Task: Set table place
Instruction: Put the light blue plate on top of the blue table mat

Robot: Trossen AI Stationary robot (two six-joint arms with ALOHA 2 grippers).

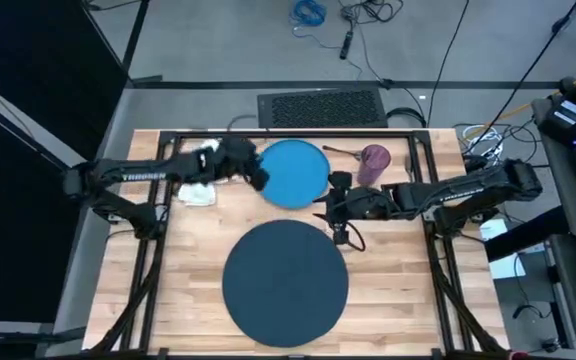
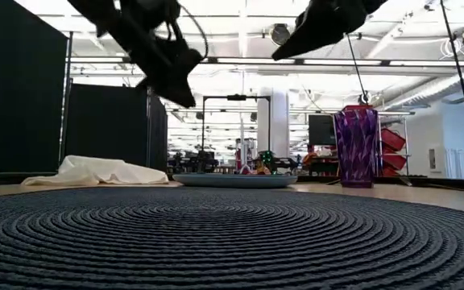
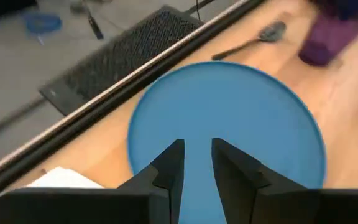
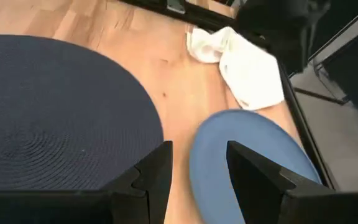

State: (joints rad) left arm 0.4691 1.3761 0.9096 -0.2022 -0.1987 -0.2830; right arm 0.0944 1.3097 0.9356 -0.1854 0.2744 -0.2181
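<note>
The navy mat (image 1: 286, 282) lies at the table's near middle. Beyond it the blue plate (image 1: 293, 172) rests flat on the wood. A white napkin (image 1: 200, 192) lies crumpled left of the plate. The purple cup (image 1: 375, 165) stands upright at the plate's right, with a spoon (image 1: 343, 152) lying next to it. My left gripper (image 3: 197, 155) hovers over the plate's left part, raised above it in the low view (image 2: 176, 84), its fingers a narrow gap apart. My right gripper (image 4: 197, 165) is open in the air between the plate's near right rim (image 4: 247, 155) and the mat (image 4: 55, 112).
A black metal frame (image 1: 288, 133) runs along the table's far edge and down both sides. A dark mesh panel (image 1: 320, 106) lies on the floor beyond the far edge. Bare wood shows to the left and right of the mat.
</note>
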